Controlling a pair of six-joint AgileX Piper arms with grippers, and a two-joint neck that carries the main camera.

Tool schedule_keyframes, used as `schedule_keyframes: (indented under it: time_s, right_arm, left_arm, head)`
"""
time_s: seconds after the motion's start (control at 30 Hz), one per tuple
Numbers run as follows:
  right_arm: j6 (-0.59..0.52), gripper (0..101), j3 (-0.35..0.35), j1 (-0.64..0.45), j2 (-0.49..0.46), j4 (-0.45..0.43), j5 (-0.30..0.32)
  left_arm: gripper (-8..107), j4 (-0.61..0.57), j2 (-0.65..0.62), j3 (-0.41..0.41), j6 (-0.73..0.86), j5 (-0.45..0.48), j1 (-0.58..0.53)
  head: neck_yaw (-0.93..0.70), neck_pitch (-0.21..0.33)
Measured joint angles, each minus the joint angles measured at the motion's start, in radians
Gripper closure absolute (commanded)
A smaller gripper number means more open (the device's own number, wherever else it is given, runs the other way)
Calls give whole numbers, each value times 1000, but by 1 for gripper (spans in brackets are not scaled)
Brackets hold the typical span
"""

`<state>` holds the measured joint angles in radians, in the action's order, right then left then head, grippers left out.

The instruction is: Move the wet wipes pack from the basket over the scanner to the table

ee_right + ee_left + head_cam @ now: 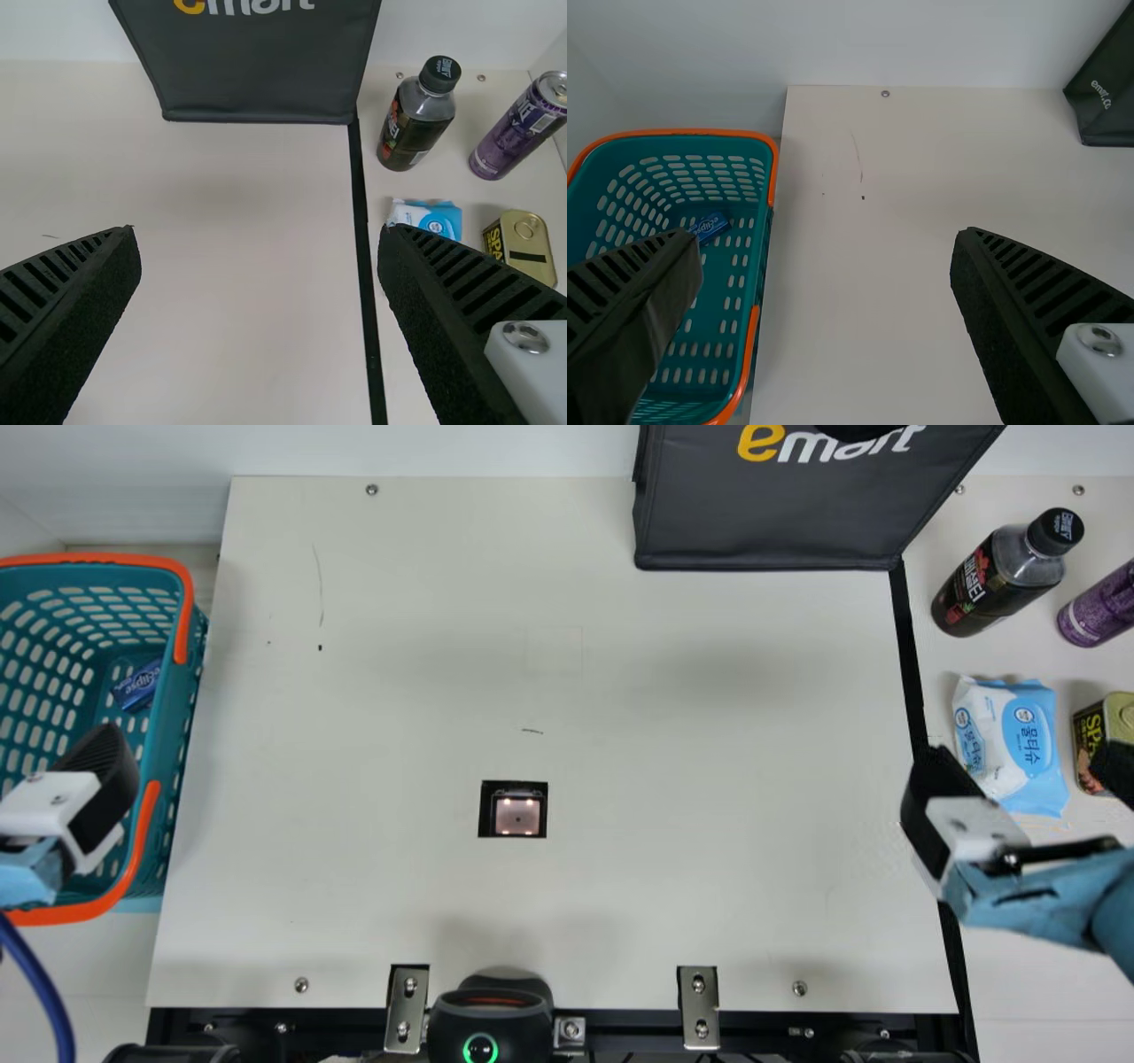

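My left gripper (99,793) is over the near part of the teal basket (164,717) in the main view. In the left wrist view that gripper (828,248) is open with nothing between its fingers, the basket (755,266) partly behind one finger. My right gripper (1026,775) stands open above the right side of the table; the right wrist view shows this gripper (259,239) empty. The white and light-blue wet wipes pack (1019,744) lies on the table right of the black strip, also seen as a pack (428,217) partly behind a finger. The square scanner (516,811) is set into the table's middle.
A small blue pack (137,685) lies inside the basket. Around the wipes pack stand a dark bottle (1001,576), a purple can (1101,607) and a yellow tin (1101,735). A dark bag (771,518) is at the back; a black device (490,1014) stands at the front edge.
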<state>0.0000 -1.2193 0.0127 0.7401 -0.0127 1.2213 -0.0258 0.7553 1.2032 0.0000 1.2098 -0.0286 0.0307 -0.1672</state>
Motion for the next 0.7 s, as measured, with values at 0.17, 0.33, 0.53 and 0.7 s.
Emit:
schedule_keyframes:
  time_s: [0.17, 0.33, 0.53, 0.7]
  right_arm:
    - [0, 6, 0, 2, 0, 0, 1]
    - [0, 6, 0, 2, -2, 0, 1]
    - [0, 6, 0, 2, -2, -1, 1]
    - [0, 6, 0, 2, -2, -1, 1]
  left_arm:
    - [9, 0, 0, 0, 0, 0, 0]
    - [9, 0, 0, 0, 0, 0, 0]
    - [9, 0, 0, 0, 0, 0, 0]
    - [9, 0, 0, 0, 0, 0, 0]
  head:
    - [0, 0]
    - [0, 0]
    - [-2, 0]
    - [0, -2]
